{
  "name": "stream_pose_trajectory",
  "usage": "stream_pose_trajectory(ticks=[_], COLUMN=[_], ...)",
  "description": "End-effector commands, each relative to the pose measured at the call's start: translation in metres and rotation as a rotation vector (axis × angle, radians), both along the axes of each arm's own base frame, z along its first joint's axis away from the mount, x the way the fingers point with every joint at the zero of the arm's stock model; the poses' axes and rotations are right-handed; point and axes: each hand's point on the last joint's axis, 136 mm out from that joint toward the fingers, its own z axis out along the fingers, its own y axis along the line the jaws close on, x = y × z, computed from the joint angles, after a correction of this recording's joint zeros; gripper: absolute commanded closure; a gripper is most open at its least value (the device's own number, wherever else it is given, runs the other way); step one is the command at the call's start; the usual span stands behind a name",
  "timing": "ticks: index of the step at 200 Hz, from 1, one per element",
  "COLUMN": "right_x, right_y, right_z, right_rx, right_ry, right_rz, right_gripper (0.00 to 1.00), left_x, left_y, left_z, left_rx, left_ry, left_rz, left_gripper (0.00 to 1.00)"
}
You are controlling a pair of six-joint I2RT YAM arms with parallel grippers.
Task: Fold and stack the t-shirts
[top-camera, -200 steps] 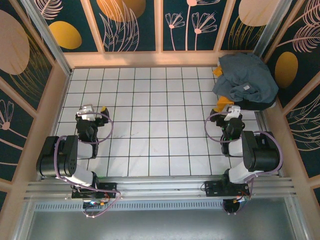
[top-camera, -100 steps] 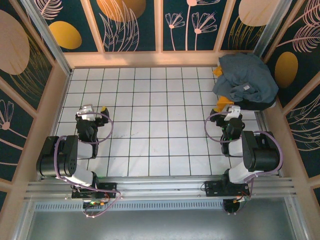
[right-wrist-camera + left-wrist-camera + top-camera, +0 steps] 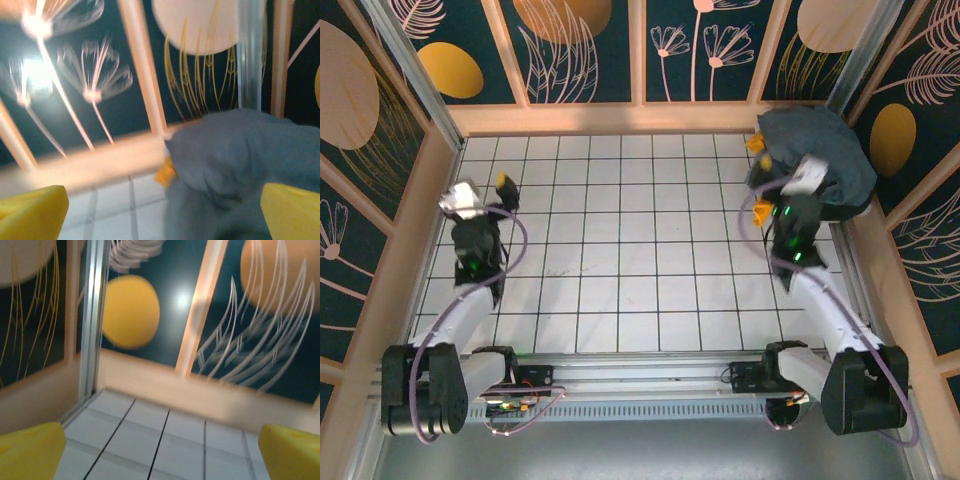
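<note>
White tiled surface (image 3: 620, 260), heap of slate grey-blue cloth t-shirts (image 3: 832, 150), right pincer (image 3: 160, 215) wide open and empty near it, left pincer (image 3: 160, 450) equally open, empty, well apart from it

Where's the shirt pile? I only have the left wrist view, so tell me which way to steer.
Observer: The pile sits in the far right corner of the table.
Operator: Report what's on top.
Observer: A grey shirt, with an orange shirt peeking out at its left edge.
Operator: Give me the right arm's state.
Observer: The right end effector is open and aimed at the grey shirt.
</note>
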Motion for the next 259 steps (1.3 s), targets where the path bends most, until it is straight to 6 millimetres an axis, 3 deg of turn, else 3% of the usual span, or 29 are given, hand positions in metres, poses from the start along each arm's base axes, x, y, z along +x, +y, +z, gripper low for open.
stream_pose_trajectory(ticks=[1, 10, 16, 20, 36, 69, 84, 107, 128, 144, 157, 171, 191, 227, 259], right_x=[-0.010, -0.002, 0.000, 0.002, 0.013, 0.049, 0.066, 0.085, 0.102, 0.110, 0.113, 0.114, 0.110, 0.098, 0.087], right_y=[-0.040, -0.043, -0.050, -0.055, -0.070, -0.089, -0.097, -0.101, -0.103, -0.106, -0.108, -0.108, -0.106, -0.091, -0.072], right_z=[-0.003, 0.007, 0.011, 0.013, 0.016, -0.023, -0.056, -0.088, -0.120, -0.140, -0.144, -0.123, -0.069, 0.037, 0.118], right_rx=[0.277, 0.265, 0.267, 0.265, 0.249, 0.260, 0.295, 0.310, 0.348, 0.403, 0.443, 0.449, 0.416, 0.368, 0.352], right_ry=[0.217, 0.223, 0.238, 0.250, 0.327, 0.549, 0.686, 0.789, 0.853, 0.902, 0.905, 0.824, 0.632, 0.344, 0.158], right_rz=[-0.135, -0.085, -0.115, -0.144, -0.218, -0.230, -0.229, -0.213, -0.191, -0.195, -0.207, -0.223, -0.224, -0.146, -0.035], right_gripper=[0.01, 0.01, 0.04, 0.06, 0.10, 0.12, 0.13, 0.13, 0.18, 0.34, 0.57, 0.83, 1.00, 1.00, 1.00], left_x=[0.004, 0.022, 0.031, 0.040, 0.064, 0.084, 0.083, 0.066, 0.047, 0.036, 0.030, 0.025, 0.024, 0.027, 0.033], left_y=[0.023, 0.010, 0.002, -0.007, -0.034, -0.101, -0.140, -0.198, -0.235, -0.251, -0.255, -0.253, -0.249, -0.249, -0.252], left_z=[0.011, 0.013, 0.008, 0.018, 0.020, 0.023, 0.020, 0.015, 0.008, 0.002, 0.000, 0.002, 0.011, 0.023, 0.023], left_rx=[-0.394, -0.442, -0.467, -0.483, -0.556, -0.571, -0.535, -0.480, -0.470, -0.470, -0.469, -0.465, -0.444, -0.437, -0.444], left_ry=[0.191, 0.198, 0.223, 0.215, 0.257, 0.360, 0.425, 0.487, 0.529, 0.557, 0.569, 0.569, 0.556, 0.543, 0.551], left_rz=[0.175, 0.083, 0.036, -0.018, -0.159, -0.363, -0.466, -0.602, -0.685, -0.717, -0.725, -0.721, -0.710, -0.706, -0.704], left_gripper=[0.01, 0.01, 0.01, 0.01, 0.01, 0.01, 0.07, 0.12, 0.18, 0.25, 0.30, 0.36, 0.45, 0.53, 0.58])
